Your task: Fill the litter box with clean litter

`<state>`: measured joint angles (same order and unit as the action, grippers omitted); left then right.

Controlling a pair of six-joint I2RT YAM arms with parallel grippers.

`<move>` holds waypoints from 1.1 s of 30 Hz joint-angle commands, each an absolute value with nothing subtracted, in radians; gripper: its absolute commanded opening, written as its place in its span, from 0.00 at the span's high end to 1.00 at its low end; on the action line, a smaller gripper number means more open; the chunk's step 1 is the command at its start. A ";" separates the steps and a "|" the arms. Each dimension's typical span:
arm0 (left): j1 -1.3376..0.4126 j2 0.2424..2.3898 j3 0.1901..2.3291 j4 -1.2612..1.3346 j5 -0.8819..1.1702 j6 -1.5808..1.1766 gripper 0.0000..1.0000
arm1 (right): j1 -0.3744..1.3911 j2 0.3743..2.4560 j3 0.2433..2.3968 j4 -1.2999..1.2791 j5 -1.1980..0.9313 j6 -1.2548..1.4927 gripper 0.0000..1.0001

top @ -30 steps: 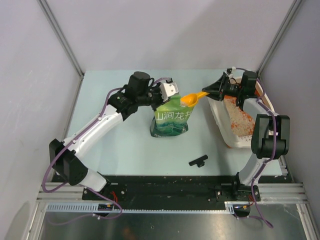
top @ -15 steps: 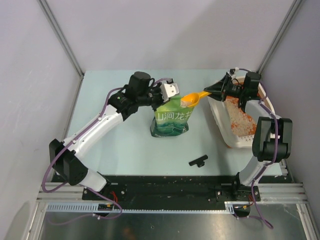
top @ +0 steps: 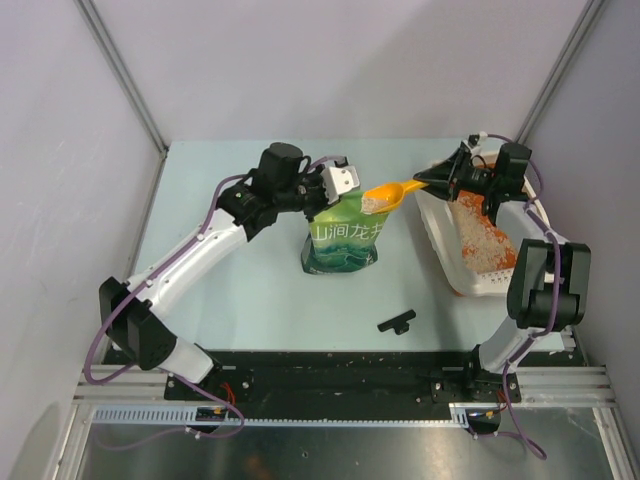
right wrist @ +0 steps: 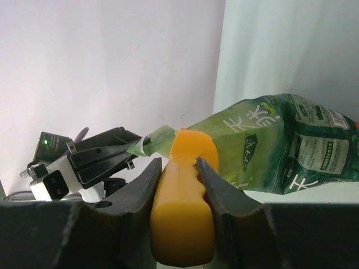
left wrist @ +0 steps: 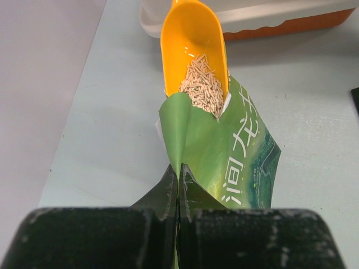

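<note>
Beige litter [left wrist: 203,89], loose and quick to spill, lies in the orange scoop [top: 385,195] above the green bag [top: 342,240]; more lies in the litter box [top: 437,240] at three o'clock on the table [top: 250,200]. The scoop wants holding level by its handle, where the right claw [right wrist: 178,162] grasps it. The left claw [left wrist: 179,178] pinches the bag's rim at eleven o'clock.

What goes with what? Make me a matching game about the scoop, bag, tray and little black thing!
1 scoop
2 green bag
3 litter box
4 black clip

A alone on the table
B top pinched by left hand
C carries litter, held by right hand
D orange inside, partly filled

Pairs: 1-C, 2-B, 3-D, 4-A
</note>
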<state>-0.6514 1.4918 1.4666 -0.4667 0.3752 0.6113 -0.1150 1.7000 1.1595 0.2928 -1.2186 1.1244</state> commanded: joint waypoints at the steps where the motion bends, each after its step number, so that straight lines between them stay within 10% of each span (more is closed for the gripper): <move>1: -0.643 1.453 1.545 -0.413 0.393 0.621 1.00 | -0.138 1.640 1.167 0.264 -1.160 1.074 1.00; 33: -0.643 1.474 1.551 -0.413 0.391 0.661 1.00 | -0.196 1.738 1.192 0.683 -1.339 1.442 1.00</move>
<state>-0.6476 1.5043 1.4963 -0.4961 0.3737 0.6216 -0.1848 1.7615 1.1599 0.5240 -1.3014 1.3399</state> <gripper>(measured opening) 0.007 0.321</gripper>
